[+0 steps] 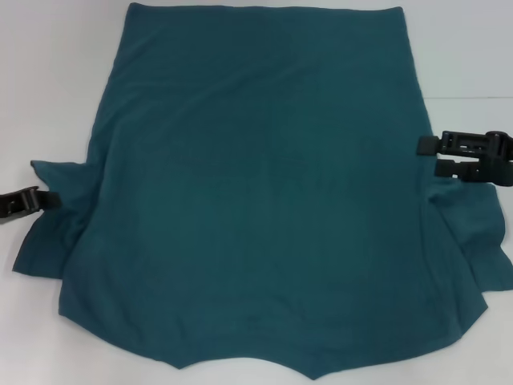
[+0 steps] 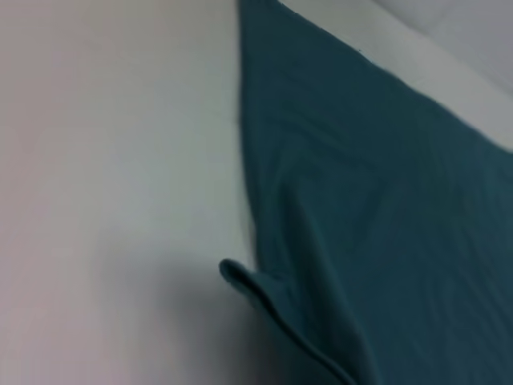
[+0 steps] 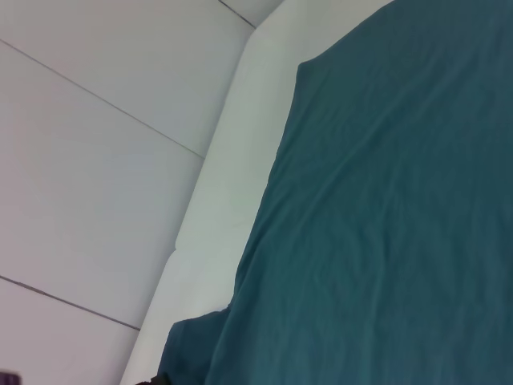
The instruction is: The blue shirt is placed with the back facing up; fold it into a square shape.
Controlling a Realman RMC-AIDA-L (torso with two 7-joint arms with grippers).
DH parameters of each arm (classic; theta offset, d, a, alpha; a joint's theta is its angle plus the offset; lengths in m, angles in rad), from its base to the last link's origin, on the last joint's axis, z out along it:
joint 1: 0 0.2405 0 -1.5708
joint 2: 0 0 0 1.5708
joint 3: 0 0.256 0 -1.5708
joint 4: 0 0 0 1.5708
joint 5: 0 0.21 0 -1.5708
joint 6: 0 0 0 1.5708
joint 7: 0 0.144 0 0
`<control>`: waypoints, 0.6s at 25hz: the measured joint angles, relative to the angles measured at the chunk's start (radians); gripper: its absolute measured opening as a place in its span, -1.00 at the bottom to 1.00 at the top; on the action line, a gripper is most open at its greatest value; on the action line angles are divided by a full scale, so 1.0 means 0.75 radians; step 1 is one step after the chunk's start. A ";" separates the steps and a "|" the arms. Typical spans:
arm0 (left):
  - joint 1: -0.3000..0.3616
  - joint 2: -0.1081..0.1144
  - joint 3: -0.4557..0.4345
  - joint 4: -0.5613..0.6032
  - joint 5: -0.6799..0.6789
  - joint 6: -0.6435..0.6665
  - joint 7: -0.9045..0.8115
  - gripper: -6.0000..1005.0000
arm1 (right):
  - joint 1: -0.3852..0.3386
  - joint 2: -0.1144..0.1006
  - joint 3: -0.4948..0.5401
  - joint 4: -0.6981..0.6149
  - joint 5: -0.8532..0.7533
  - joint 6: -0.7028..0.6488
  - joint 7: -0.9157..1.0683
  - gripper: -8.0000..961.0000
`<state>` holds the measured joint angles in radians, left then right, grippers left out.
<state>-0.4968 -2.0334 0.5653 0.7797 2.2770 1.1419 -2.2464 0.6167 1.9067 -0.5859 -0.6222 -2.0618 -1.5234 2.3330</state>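
Blue shirt [image 1: 256, 184] spread flat on white table [image 1: 56, 88], plain back up, hem at far edge, collar edge nearest robot.

Left gripper [image 1: 32, 200] seen low at shirt's left sleeve [image 1: 60, 204]; fingertips at sleeve edge, fingers drawn together, grip on cloth not confirmed.

Right gripper [image 1: 429, 156] positioned just beside shirt's right side seam, above right sleeve [image 1: 481, 233]; two fingers held apart, nothing between them.

Left wrist view: sleeve fold [image 2: 264, 293] raised off table.

Shirt [image 1: 256, 184] flat on table [image 1: 56, 96], collar nearest robot. Left gripper [image 1: 32, 200] at left sleeve [image 1: 52, 216], right gripper [image 1: 429, 158] beside right edge.
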 joint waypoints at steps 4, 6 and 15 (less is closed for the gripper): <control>-0.044 0.005 0.051 0.069 0.170 -0.006 -0.057 -0.99 | 0.001 -0.002 0.000 0.000 0.000 -0.001 0.000 0.87; -0.061 0.005 0.056 0.098 0.242 -0.013 -0.083 -0.99 | 0.002 -0.002 0.000 0.000 0.000 -0.001 0.000 0.86; -0.077 0.031 0.056 0.162 0.330 -0.036 -0.120 -0.99 | 0.000 -0.002 0.000 -0.001 0.000 0.000 0.001 0.86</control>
<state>-0.5547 -2.0098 0.6071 0.9012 2.5242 1.1147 -2.3362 0.6170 1.9051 -0.5860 -0.6227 -2.0617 -1.5231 2.3335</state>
